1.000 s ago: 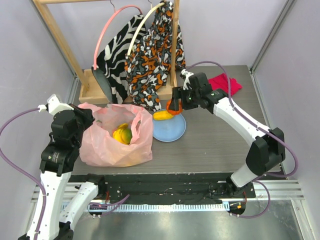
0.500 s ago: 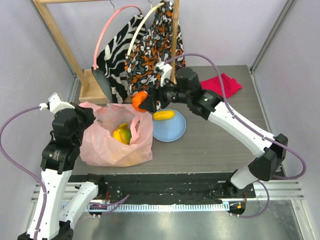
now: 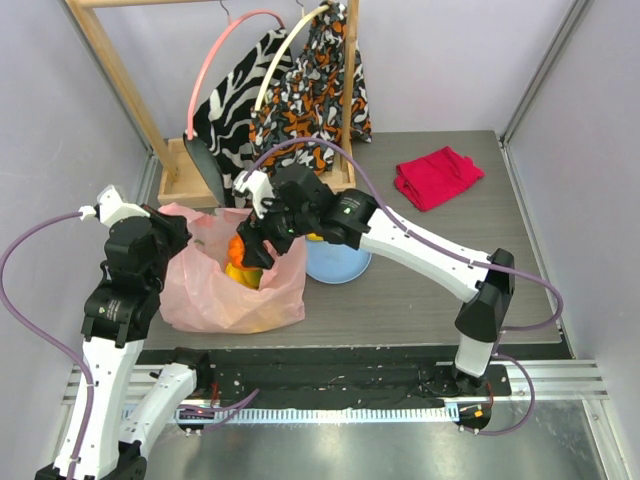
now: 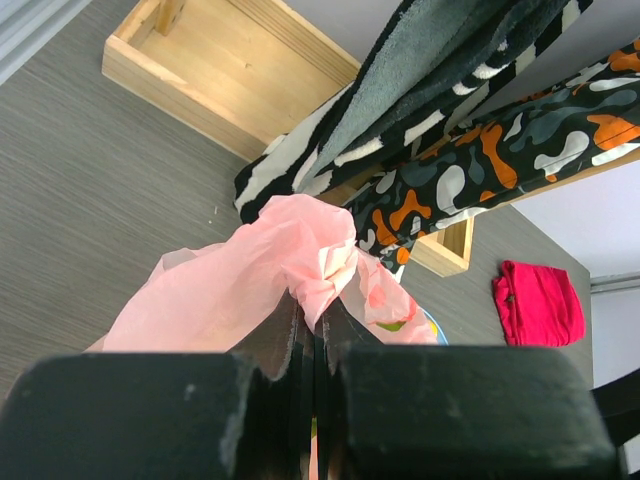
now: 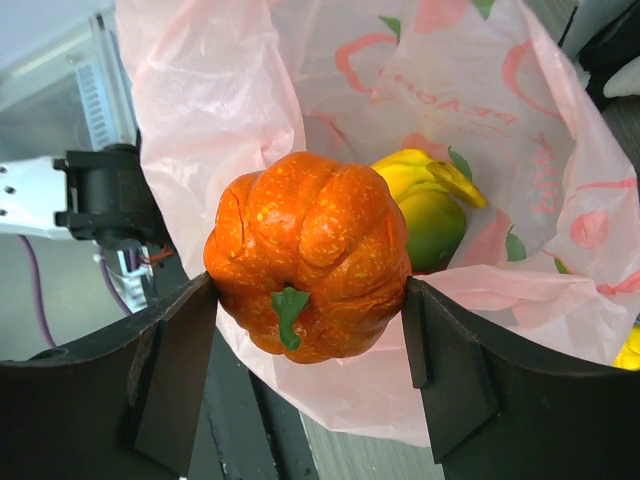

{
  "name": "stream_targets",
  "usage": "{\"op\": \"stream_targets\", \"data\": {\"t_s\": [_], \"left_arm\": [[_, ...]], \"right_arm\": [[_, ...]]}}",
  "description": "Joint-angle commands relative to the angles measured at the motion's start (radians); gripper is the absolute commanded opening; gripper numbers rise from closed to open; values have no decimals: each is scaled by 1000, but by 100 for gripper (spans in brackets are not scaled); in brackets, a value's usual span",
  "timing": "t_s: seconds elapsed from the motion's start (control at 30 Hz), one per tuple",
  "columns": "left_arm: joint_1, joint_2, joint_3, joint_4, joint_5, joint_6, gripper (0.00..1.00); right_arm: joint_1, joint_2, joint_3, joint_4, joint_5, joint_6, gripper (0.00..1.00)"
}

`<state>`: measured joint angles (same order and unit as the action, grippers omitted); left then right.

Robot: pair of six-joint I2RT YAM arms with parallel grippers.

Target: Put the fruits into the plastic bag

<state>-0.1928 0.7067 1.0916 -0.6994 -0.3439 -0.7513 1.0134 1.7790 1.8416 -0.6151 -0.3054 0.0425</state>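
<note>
Over plastic bag (image 5: pixel 200 120), right tool (image 5: pixel 308 365) — clamping pumpkin (image 5: pixel 300 250)

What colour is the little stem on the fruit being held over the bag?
Green stem on the orange fruit; clearest in the right wrist view.

The right arm (image 3: pixel 420 245) stretches across to the left, and the right gripper (image 5: pixel 305 295) is clamped around the pumpkin (image 5: pixel 310 250) (held from both sides). The left gripper (image 4: pixel 312 335) pinches the plastic bag (image 4: pixel 240 290) at its edge, jaws pressed together.
</note>
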Motion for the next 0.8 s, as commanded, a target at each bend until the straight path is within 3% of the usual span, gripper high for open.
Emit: {"op": "stream_targets", "data": {"t_s": [0.0, 0.27, 0.5, 0.7, 0.77], "left_arm": [[6, -6, 16, 44, -4, 7, 0], [6, -1, 17, 57, -3, 6, 0], [6, 11, 31, 44, 9, 4, 0], [7, -3, 18, 43, 3, 3, 0], [7, -7, 14, 43, 3, 1, 0]], "right_arm": [[17, 20, 97, -93, 51, -76, 14], [19, 92, 133, -126, 52, -82, 14], [19, 253, 303, -239, 75, -139, 15], [21, 336, 404, -337, 84, -167, 25], [19, 338, 397, -344, 72, -168, 43]]}}
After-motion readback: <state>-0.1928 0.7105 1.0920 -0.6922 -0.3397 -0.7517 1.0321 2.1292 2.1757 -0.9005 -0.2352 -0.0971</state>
